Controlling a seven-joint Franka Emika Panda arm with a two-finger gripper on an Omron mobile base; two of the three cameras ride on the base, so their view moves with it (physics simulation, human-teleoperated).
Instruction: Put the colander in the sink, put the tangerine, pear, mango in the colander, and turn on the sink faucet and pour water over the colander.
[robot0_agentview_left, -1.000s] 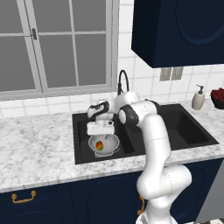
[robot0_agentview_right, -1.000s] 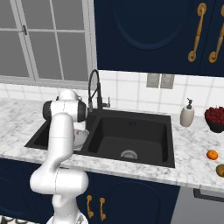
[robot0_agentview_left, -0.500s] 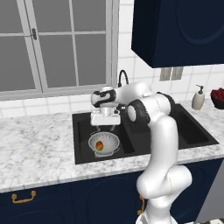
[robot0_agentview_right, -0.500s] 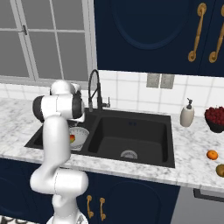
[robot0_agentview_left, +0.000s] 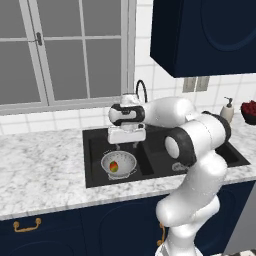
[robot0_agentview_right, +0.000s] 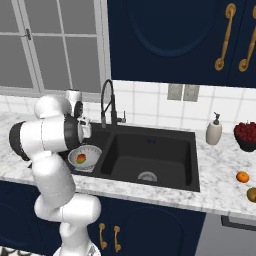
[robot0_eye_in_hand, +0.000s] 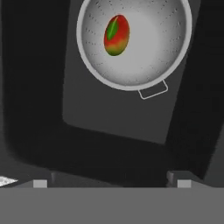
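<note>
My gripper (robot0_agentview_left: 126, 146) hangs above the sink (robot0_agentview_left: 95, 140), jaws wide and empty; the mango (robot0_eye_in_hand: 116, 35) lies below in the colander (robot0_eye_in_hand: 148, 65), well apart.

The mango (robot0_eye_in_hand: 116, 35) lies inside the colander (robot0_eye_in_hand: 144, 65), which sits in the black sink (robot0_eye_in_hand: 100, 118).

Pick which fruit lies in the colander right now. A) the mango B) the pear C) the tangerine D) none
A: the mango, oval and patched red and green, lies alone in the colander, while the tangerine sits on the counter right of the sink.
</note>
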